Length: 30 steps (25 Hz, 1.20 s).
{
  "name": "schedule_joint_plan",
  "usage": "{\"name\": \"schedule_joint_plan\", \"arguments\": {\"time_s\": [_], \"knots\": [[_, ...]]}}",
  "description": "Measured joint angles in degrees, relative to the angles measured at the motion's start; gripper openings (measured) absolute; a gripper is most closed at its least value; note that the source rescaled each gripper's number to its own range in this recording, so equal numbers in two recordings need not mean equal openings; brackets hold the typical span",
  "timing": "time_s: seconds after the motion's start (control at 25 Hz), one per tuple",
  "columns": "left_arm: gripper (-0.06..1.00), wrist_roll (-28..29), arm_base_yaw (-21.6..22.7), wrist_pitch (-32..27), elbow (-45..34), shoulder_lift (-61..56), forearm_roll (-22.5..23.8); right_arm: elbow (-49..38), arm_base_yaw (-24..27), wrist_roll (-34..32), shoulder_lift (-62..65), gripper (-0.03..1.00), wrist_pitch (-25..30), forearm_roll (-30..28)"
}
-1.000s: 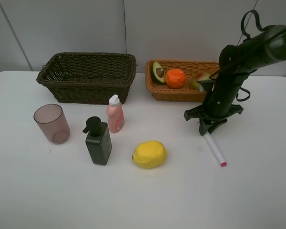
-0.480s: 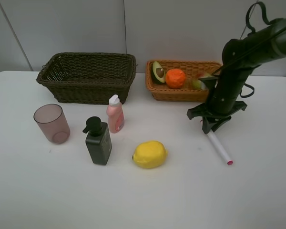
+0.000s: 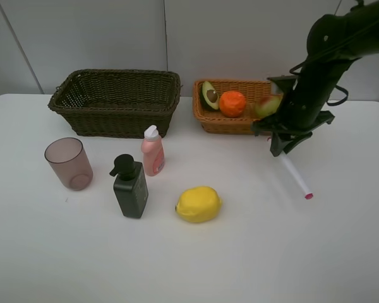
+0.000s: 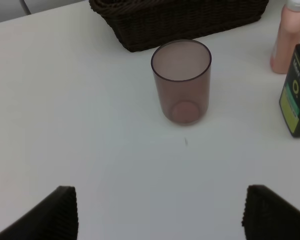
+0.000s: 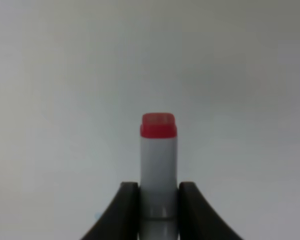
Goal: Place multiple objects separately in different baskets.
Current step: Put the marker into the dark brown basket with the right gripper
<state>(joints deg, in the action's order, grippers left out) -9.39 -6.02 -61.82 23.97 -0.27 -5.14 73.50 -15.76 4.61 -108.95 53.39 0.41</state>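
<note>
My right gripper [image 3: 279, 150] [image 5: 159, 200] is shut on the white pink-tipped marker [image 3: 297, 180] [image 5: 159, 160], which hangs slanted above the table in front of the light orange-tan basket [image 3: 240, 124]. That basket holds the halved avocado [image 3: 209, 95], the orange [image 3: 232, 103] and the mango [image 3: 266, 105]. The dark basket [image 3: 82, 104] [image 4: 180, 17] looks empty. In front of it stand the pinkish cup [image 3: 69, 163] [image 4: 181, 80], the dark green pump bottle [image 3: 130, 187] [image 4: 296, 95] and the small pink bottle [image 3: 153, 151] [image 4: 290, 37]. The lemon [image 3: 198, 204] lies mid-table. My left gripper [image 4: 162, 215] is open, short of the cup.
Both baskets sit side by side along the white table's [image 3: 252, 252] far edge, against a grey wall. The right arm [image 3: 331, 50] reaches in from the upper right, over the light basket's right end.
The right gripper has risen and moved back and to the right with the marker, lifting it off the table. Everything else has stayed put.
</note>
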Motion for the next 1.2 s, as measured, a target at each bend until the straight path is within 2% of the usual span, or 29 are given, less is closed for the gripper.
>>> {"name": "schedule_joint_plan", "arguments": {"time_s": [0.36, 0.64, 0.88, 1.2], "knots": [[0.89, 0.0, 0.0, 0.0, 0.0, 0.0, 0.0, 14.37, 0.0, 1.7, 0.37, 0.0, 10.3, 0.34], [0.89, 0.0, 0.0, 0.0, 0.0, 0.0, 0.0, 25.11, -1.35, 4.05, 0.37, 0.0, 12.06, 1.28], [0.89, 0.0, 0.0, 0.0, 0.0, 0.0, 0.0, 33.1, -5.23, 8.14, -0.28, 0.0, 8.64, 7.9], [0.89, 0.0, 0.0, 0.0, 0.0, 0.0, 0.0, 40.41, -10.39, 14.68, -6.75, 0.0, -0.36, 15.21]]}}
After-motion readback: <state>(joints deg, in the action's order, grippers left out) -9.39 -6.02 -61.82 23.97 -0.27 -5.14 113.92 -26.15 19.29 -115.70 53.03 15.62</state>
